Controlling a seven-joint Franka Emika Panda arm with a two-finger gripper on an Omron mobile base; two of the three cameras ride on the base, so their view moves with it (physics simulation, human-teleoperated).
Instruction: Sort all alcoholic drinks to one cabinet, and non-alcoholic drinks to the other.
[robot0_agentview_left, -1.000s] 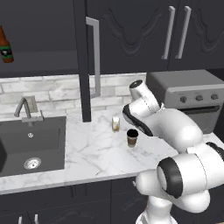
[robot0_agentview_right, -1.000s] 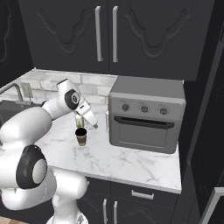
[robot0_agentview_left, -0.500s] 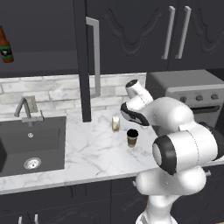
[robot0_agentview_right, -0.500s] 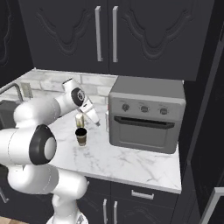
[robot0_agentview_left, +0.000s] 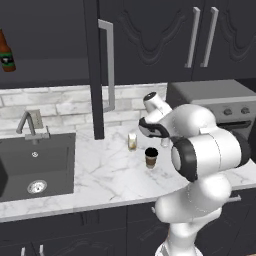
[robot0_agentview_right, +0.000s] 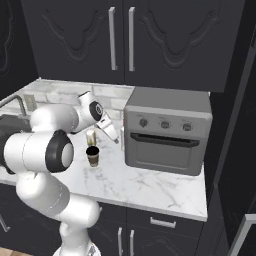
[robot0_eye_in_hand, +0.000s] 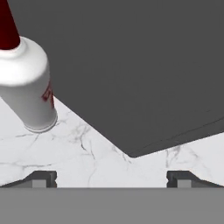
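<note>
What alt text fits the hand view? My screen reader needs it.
A white bottle with a red cap stands upright on the white marble counter at upper left, beside the grey side of a toaster oven. The gripper is open, its two dark fingertips wide apart above the counter, holding nothing.

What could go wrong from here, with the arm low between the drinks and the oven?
1. The open gripper is empty, with the white bottle off to one side; closing in off-centre could tip it.
2. The oven stands right beside the hand, so a swing could hit its wall.
3. The coffee cup and carton stand close under the arm; either could be knocked.
</note>
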